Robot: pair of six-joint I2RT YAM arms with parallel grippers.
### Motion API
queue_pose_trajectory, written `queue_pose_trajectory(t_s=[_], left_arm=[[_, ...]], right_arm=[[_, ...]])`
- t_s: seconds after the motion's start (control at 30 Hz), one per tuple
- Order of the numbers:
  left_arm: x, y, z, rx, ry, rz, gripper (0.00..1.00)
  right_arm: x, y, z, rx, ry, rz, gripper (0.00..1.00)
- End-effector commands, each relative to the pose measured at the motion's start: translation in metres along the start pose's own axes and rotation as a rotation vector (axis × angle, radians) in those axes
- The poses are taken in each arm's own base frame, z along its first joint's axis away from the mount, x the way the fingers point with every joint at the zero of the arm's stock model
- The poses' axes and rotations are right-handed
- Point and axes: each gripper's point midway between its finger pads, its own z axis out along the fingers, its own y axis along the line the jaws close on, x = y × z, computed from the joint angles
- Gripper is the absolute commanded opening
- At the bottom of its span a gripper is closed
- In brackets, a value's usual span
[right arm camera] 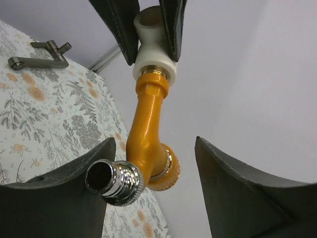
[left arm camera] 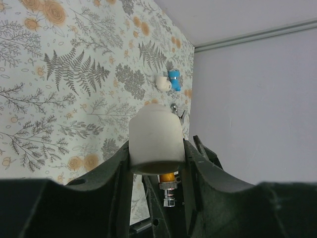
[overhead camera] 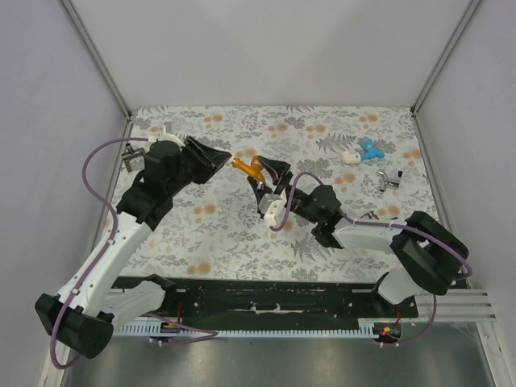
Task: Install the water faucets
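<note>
The orange water faucet [overhead camera: 250,167] hangs in the air between my two grippers. My left gripper [overhead camera: 224,158] is shut on its white ring-shaped end fitting [left arm camera: 156,139], with the orange body [left arm camera: 168,177] and chrome spout showing below. In the right wrist view the orange faucet [right arm camera: 146,124] runs from the white fitting [right arm camera: 153,54] down to a chrome spout [right arm camera: 114,181]. My right gripper [right arm camera: 153,188] is open, with one finger on each side of the faucet's knob end. A second faucet, blue and white [overhead camera: 363,151], lies on the table at the far right.
A dark metal lever handle [overhead camera: 133,153] lies at the far left, also in the right wrist view [right arm camera: 39,57]. A silver handle [overhead camera: 389,179] lies near the blue faucet. The floral table [overhead camera: 201,234] is walled on three sides.
</note>
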Motion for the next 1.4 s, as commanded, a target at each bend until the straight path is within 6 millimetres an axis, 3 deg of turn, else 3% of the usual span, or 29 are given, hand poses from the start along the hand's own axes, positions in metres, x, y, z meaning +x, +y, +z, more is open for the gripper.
queue_pose_trajectory(t_s=[0.0, 0.1, 0.2, 0.27, 0.43, 0.53, 0.63, 0.7, 0.77, 0.9, 1.13, 1.37], left_arm=[[-0.008, -0.044, -0.010, 0.147, 0.006, -0.016, 0.02], [-0.010, -0.052, -0.012, 0.195, -0.007, 0.008, 0.02], [-0.018, -0.065, -0.018, 0.279, -0.059, 0.047, 0.02], [-0.023, -0.074, -0.026, 0.350, -0.108, 0.090, 0.02], [-0.036, -0.091, -0.049, 0.552, -0.285, 0.284, 0.02], [-0.040, -0.102, -0.074, 0.719, -0.434, 0.388, 0.02], [-0.038, -0.103, -0.083, 0.793, -0.499, 0.461, 0.02], [-0.036, -0.102, -0.081, 0.797, -0.497, 0.474, 0.02], [-0.037, -0.096, -0.075, 0.769, -0.494, 0.457, 0.02], [-0.051, -0.079, -0.067, 0.645, -0.535, 0.395, 0.02], [-0.071, -0.049, -0.061, 0.391, -0.554, 0.388, 0.02], [-0.081, -0.032, -0.058, 0.183, -0.507, 0.354, 0.02]], right_arm=[[-0.014, -0.033, 0.010, 0.141, -0.049, 0.087, 0.68], [-0.015, -0.032, 0.011, 0.145, -0.059, 0.219, 0.57], [-0.020, -0.030, 0.009, 0.116, -0.090, 0.492, 0.36], [-0.025, -0.032, 0.007, 0.087, -0.114, 0.721, 0.19], [-0.036, -0.051, 0.009, -0.031, -0.167, 1.423, 0.01], [-0.051, -0.064, 0.018, -0.153, -0.198, 1.777, 0.00], [-0.057, -0.073, 0.031, -0.245, -0.231, 2.044, 0.05], [-0.049, -0.074, 0.038, -0.262, -0.214, 2.197, 0.07], [-0.034, -0.070, 0.043, -0.239, -0.182, 2.303, 0.18], [-0.007, -0.061, 0.043, -0.152, -0.103, 2.267, 0.34], [0.026, -0.067, 0.028, 0.026, -0.048, 1.913, 0.65], [0.045, -0.072, 0.001, 0.125, -0.003, 1.386, 0.71]])
